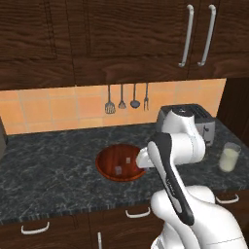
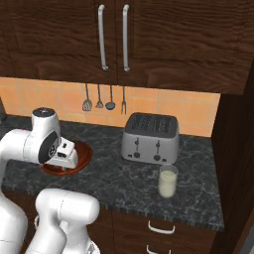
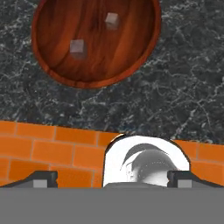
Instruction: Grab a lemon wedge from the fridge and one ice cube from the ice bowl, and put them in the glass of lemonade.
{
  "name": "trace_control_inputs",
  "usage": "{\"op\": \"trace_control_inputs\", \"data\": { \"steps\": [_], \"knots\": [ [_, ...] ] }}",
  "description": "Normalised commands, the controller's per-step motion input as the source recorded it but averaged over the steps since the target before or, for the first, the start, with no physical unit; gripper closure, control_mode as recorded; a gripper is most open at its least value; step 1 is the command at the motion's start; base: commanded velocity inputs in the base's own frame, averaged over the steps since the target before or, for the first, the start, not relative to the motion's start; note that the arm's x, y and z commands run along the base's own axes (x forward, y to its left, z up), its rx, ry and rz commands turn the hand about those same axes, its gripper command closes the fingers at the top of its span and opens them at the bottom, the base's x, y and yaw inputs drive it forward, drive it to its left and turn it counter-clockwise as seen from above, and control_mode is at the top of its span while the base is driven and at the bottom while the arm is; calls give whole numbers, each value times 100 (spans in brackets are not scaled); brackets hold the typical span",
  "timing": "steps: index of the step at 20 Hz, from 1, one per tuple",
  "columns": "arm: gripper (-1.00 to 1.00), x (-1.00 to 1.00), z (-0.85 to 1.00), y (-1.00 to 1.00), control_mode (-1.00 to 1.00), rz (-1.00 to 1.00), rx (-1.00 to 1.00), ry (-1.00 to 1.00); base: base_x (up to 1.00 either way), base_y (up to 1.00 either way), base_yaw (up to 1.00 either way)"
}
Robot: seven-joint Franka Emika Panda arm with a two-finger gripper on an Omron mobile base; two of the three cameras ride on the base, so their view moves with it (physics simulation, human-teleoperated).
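text: none legible | labels: none | brands: none | numbers: none

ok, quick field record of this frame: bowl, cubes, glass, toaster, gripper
ice bowl: on the dark counter, left of the toaster
ice cubes: two in the bowl, apart
glass of lemonade: upright, in front of the toaster
gripper: open, above the counter near the bowl, holding nothing

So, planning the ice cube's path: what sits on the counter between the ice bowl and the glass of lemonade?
Bare dark counter between ice bowl and glass of lemonade in the right base view; the toaster stands behind that stretch.
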Motion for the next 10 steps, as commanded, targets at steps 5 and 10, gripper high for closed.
{"op": "trace_control_inputs", "data": {
  "steps": [5, 10],
  "knots": [
    [-100, 91, -5, 86, -100, 1, -4, 26, 0, 0, 0],
    [-100, 100, -12, 46, -100, 0, 0, 17, 0, 0, 0]
  ]
}}
